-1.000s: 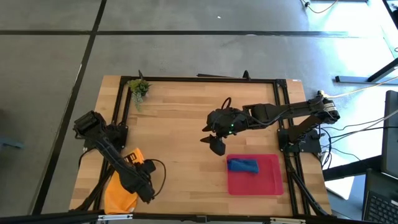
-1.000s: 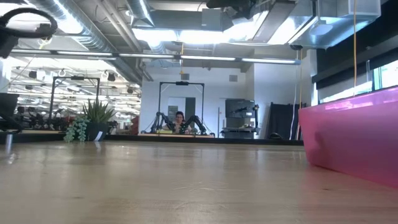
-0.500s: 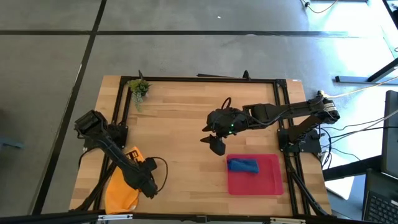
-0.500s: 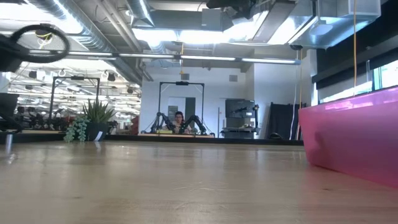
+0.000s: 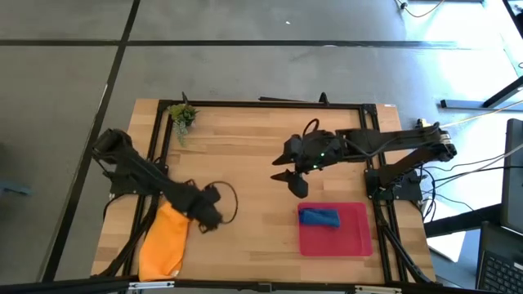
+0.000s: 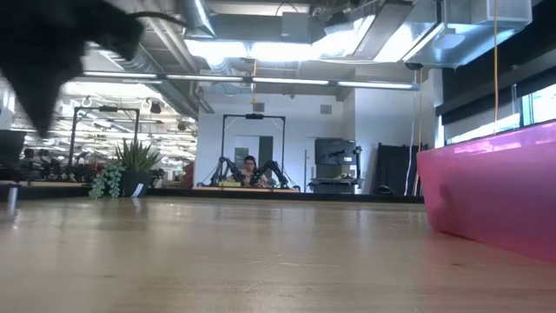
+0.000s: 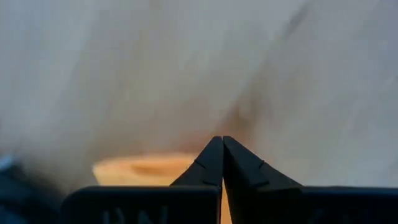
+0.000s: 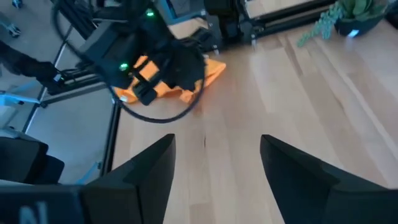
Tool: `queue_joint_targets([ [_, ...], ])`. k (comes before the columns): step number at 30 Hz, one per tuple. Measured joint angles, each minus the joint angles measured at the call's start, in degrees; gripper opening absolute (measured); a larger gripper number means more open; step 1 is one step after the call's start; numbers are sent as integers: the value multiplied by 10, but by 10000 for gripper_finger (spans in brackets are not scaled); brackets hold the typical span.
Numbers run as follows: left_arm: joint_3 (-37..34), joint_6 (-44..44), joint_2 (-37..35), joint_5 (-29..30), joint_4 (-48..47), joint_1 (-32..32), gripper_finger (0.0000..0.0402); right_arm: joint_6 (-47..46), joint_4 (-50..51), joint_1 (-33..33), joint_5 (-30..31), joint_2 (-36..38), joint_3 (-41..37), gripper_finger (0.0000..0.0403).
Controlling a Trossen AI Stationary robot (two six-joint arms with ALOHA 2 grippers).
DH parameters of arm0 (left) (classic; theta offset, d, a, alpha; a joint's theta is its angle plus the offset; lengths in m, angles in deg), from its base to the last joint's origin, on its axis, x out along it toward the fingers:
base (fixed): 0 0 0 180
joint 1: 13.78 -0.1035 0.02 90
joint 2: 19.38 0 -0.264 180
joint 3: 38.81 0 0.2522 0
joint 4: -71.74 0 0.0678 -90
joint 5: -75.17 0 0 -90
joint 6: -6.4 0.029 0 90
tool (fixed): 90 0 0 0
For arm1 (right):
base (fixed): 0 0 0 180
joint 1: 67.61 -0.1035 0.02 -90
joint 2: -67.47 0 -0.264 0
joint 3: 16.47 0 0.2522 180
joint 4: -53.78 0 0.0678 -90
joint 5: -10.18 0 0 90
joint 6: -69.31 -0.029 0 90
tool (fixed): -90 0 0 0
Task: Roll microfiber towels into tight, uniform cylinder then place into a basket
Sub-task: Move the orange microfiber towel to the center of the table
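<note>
**Left gripper shut on nothing, moving above orange towel, right arm idle over table**

Left gripper (image 5: 206, 214) moves low at the near-left of the light wooden table (image 5: 245, 167), fingers pressed together; in the left wrist view the two dark fingertips (image 7: 214, 163) meet with nothing between them, the bright orange soft microfiber cloth (image 7: 146, 171) lying beyond and below them. From above, the orange cloth (image 5: 162, 245) lies stretched out long toward the near-left table edge, one end under the left gripper.

Right gripper (image 5: 292, 178) hangs above mid-table, just beyond the tray, fingers (image 8: 146, 171) wide apart, holding nothing.

Flat shallow red rectangular tray (image 5: 335, 237) sits near-right on the table. Blue microfiber cloth (image 5: 319, 216), bunched into a short roll, lies inside it at the far-left part.

Small green potted plant (image 5: 182, 115) at the far-left corner. A person (image 6: 251, 166) shows far back in the room.
</note>
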Motion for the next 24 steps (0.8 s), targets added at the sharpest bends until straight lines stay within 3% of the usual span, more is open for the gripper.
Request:
queue_joint_targets([
  [4,0,50,-29,20,26,-58,0,12,2,1,0,9,0,234],
  [8,0,59,-46,-4,32,-88,0,11,3,1,0,9,0,234],
  [17,0,-151,-66,-116,19,-20,0,12,3,1,-1,9,0,234],
  [24,0,-165,-50,-110,16,23,15,26,-6,1,-1,9,0,234],
])
